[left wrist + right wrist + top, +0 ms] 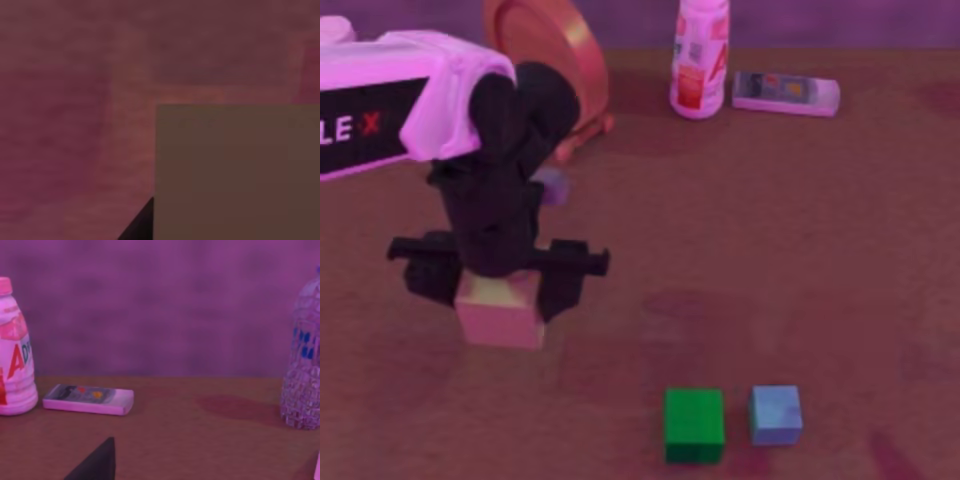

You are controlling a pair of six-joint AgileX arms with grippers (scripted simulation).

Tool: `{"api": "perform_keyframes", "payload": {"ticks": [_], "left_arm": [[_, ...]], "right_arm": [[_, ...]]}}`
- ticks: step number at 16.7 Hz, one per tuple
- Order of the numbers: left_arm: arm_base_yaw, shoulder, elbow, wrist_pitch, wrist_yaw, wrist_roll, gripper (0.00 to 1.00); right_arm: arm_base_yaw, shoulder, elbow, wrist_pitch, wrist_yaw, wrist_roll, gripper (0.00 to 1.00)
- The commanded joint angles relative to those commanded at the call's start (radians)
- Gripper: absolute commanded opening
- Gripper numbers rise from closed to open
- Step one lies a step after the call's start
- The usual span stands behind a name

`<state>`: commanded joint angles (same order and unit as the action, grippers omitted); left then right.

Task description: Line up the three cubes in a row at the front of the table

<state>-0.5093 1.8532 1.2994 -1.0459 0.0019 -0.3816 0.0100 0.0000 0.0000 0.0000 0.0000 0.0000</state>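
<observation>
**Big Cube in the Left Tool's Grip**

While the green cube point(694, 424) and the small blue-teal cube point(776, 414) sat just beside each other at the bench's point(800, 240) six o'clock edge, the left tool point(500, 275) stood over the large pale cube point(501, 308) toward eight o'clock, fingers spread to the cube's width against its sides. The right tool's state could not be told.

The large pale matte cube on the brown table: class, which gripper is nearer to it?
Left. The left gripper sits directly over the large pale matte cube, fingers straddling it. The right gripper is out of the top view, nowhere near it.
</observation>
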Motion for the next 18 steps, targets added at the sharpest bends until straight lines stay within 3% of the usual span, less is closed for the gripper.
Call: {"api": "perform_keyframes", "payload": {"ticks": [3, 6, 14, 18], "left_arm": [[-0.134, -0.084, -0.091, 0.012, -0.002, -0.218, 0.0], [-0.223, -0.154, -0.156, 0.027, -0.005, -0.342, 0.0], [-0.243, -0.165, -0.184, 0.048, -0.006, -0.367, 0.0], [-0.239, -0.108, -0.262, 0.194, -0.005, -0.367, 0.0]], "right_arm": [[0.0, 0.0, 0.0, 0.0, 0.0, 0.0, 1.0], [0.0, 0.0, 0.0, 0.0, 0.0, 0.0, 1.0], [0.0, 0.0, 0.0, 0.0, 0.0, 0.0, 1.0], [0.0, 0.0, 0.0, 0.0, 0.0, 0.0, 1.0]]}}
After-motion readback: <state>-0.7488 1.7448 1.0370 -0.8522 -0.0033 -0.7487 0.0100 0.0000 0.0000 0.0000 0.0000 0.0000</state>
